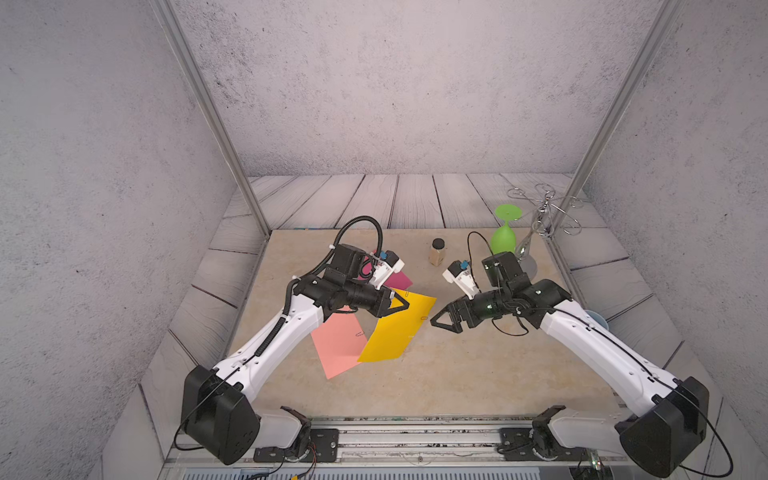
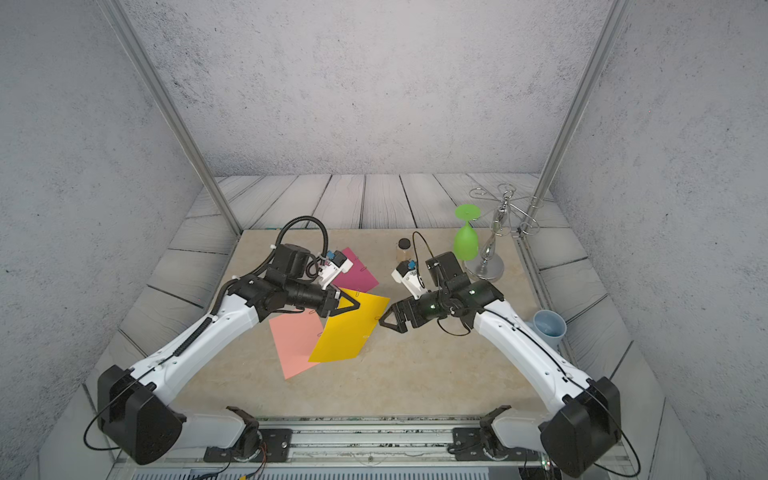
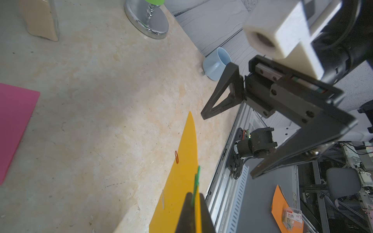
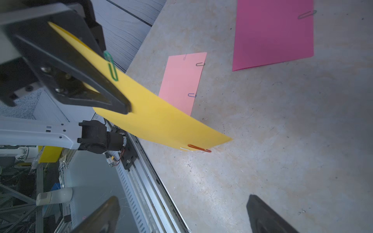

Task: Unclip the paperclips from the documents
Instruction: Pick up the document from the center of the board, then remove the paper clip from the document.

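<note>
Three sheets in play. Left gripper (image 1: 405, 304) is clamped on one edge of the yellow sheet (image 1: 399, 328) and holds it up off the table (image 1: 457, 374), sagging. Green paperclip (image 4: 112, 69) sits on that edge right at the jaws; cannot tell whether they pinch it too. The yellow sheet's low end overlaps the salmon pink sheet (image 1: 336, 345) in both top views; contact unclear. Red paperclip (image 4: 198, 148) and white paperclip (image 4: 186, 149) sit side by side on the yellow sheet's adjoining edge, the one nearest the right gripper (image 1: 437, 321). Right gripper's jaws are spread wide with nothing between them, just beside that edge but apart from it. Salmon pink sheet lies flat on the table with a blue paperclip (image 4: 191, 95) and a grey paperclip (image 4: 200, 64) along one edge. Magenta sheet (image 4: 272, 34) lies flat farther back, partly hidden behind the left wrist in both top views, with a second grey paperclip (image 4: 306, 14) at a corner.
</note>
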Motion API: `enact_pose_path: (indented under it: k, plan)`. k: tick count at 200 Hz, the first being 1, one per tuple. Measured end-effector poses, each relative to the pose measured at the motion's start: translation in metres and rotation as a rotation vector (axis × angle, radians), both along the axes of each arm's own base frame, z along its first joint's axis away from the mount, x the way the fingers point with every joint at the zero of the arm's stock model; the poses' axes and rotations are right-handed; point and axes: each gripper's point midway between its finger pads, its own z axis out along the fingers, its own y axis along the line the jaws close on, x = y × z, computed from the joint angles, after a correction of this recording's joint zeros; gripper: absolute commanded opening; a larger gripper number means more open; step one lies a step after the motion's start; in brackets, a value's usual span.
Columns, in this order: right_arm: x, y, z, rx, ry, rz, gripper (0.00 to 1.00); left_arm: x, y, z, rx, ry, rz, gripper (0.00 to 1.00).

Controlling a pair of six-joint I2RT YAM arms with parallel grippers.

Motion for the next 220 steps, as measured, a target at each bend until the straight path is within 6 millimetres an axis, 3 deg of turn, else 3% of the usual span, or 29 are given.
enact_pose_path:
  k: [44, 64, 104, 153, 202, 220]
  plan:
    - [-0.004, 0.006, 0.019, 0.039, -0.08, 0.088, 1.0, -0.008, 0.001, -0.008, 0.034, 0.008, -0.073, 0.0]
    - [-0.007, 0.01, 0.026, 0.069, -0.099, 0.134, 0.96, -0.013, 0.001, -0.01, 0.036, 0.013, -0.105, 0.0]
    - [-0.001, 0.027, 0.038, 0.14, -0.121, 0.224, 0.78, -0.021, -0.008, -0.01, 0.011, 0.026, -0.17, 0.0]
    - [0.009, 0.044, 0.033, 0.189, -0.104, 0.282, 0.58, -0.025, -0.016, -0.016, -0.005, 0.054, -0.211, 0.0]
    - [0.005, 0.056, 0.032, 0.237, -0.083, 0.337, 0.35, -0.027, -0.019, -0.01, -0.025, 0.046, -0.231, 0.0]
    - [0.002, 0.059, 0.035, 0.26, -0.079, 0.354, 0.33, -0.028, -0.02, -0.01, -0.026, 0.046, -0.236, 0.0]
